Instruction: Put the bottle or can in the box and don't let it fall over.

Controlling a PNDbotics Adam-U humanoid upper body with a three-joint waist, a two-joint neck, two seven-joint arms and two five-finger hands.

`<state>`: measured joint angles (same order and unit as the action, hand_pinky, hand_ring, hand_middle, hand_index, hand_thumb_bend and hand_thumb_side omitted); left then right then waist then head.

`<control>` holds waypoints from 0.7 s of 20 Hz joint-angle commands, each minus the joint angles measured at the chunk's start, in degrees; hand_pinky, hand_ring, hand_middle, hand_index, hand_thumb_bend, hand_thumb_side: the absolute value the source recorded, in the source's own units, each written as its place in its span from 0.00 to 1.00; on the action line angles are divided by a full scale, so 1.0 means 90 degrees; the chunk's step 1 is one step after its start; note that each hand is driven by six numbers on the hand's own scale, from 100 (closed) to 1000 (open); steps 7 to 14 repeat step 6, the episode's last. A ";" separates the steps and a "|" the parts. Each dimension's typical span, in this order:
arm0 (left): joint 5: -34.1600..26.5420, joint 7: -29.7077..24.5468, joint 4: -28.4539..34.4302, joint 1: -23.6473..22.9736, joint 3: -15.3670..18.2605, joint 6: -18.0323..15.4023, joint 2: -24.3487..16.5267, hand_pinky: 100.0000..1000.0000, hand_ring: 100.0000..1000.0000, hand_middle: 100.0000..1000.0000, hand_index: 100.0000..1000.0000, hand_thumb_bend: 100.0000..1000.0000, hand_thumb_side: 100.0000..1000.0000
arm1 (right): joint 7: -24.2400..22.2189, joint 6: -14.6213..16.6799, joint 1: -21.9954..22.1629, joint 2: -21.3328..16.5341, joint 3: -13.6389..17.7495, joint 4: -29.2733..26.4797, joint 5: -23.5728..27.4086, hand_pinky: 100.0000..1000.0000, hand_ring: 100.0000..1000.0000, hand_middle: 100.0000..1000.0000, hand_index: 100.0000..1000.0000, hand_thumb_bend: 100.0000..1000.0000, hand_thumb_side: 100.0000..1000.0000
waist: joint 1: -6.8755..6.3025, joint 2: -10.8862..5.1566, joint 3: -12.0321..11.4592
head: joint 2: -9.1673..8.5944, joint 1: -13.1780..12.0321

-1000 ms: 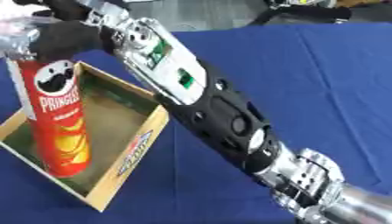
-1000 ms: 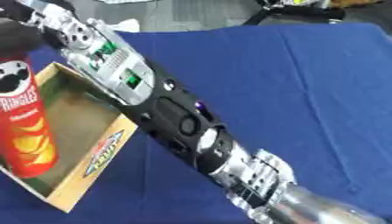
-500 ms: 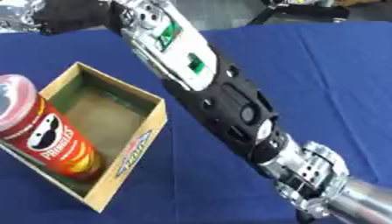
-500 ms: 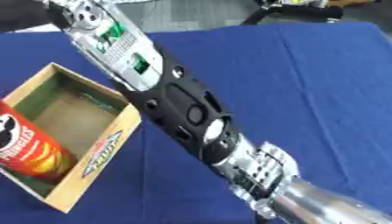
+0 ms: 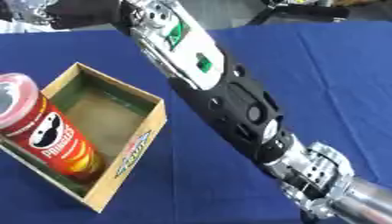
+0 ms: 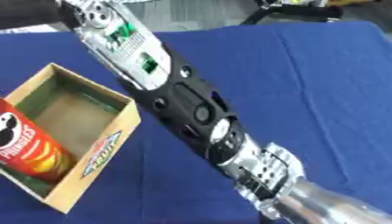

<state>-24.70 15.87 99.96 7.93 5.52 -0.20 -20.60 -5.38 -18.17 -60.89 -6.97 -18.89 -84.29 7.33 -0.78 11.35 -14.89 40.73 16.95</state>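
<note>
Pringles can (image 5: pixel 50 135), red with a pale lid on top, rests inside the cardboard box (image 5: pixel 145 131), in the box's near-left corner, its base on the box floor. It leans steeply, its top tipped toward the left edge of the view, and its body rises well above the box walls. The rest of the box floor, toward the far and right walls, lies bare and brown, with a greenish inner wall on the far side. The box itself sits askew on the left part of the bench (image 5: pixel 321 78), which is covered in a blue cloth, and its printed outer wall faces the near right.

Nothing touches the can. The robot's right arm (image 6: pixel 183 109), black with silver joints and green boards near its upper end, crosses the view from the lower right corner up to the upper left, passing just beside the box's right corner and above the cloth. Its hand lies beyond the upper left edge of both views, so the fingers do not show, and I cannot tell how they stand. The left hand shows in neither view.
</note>
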 commanded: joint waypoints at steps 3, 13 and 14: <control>0.0059 0.0019 0.0060 -0.0030 0.0102 -0.0026 -0.0163 0.71 0.94 0.88 0.83 0.45 0.88 | 0.0285 0.0002 0.0054 -0.0640 0.0297 -0.0091 0.0121 0.86 0.97 1.00 0.88 0.53 0.22 | -0.0048 -0.0157 0.0061 | -0.0003 -0.0113; 0.0067 0.0029 0.0056 -0.0056 0.0116 -0.0032 -0.0171 0.71 0.94 0.88 0.83 0.44 0.88 | 0.0457 0.0033 0.0187 -0.1000 0.0459 -0.0068 0.0149 0.86 0.97 1.00 0.88 0.37 0.28 | -0.0057 -0.0160 0.0114 | 0.0003 -0.0166; 0.0067 0.0029 0.0056 -0.0056 0.0116 -0.0032 -0.0171 0.71 0.94 0.88 0.83 0.44 0.88 | 0.0457 0.0033 0.0187 -0.1000 0.0459 -0.0068 0.0149 0.86 0.97 1.00 0.88 0.37 0.28 | -0.0057 -0.0160 0.0114 | 0.0003 -0.0166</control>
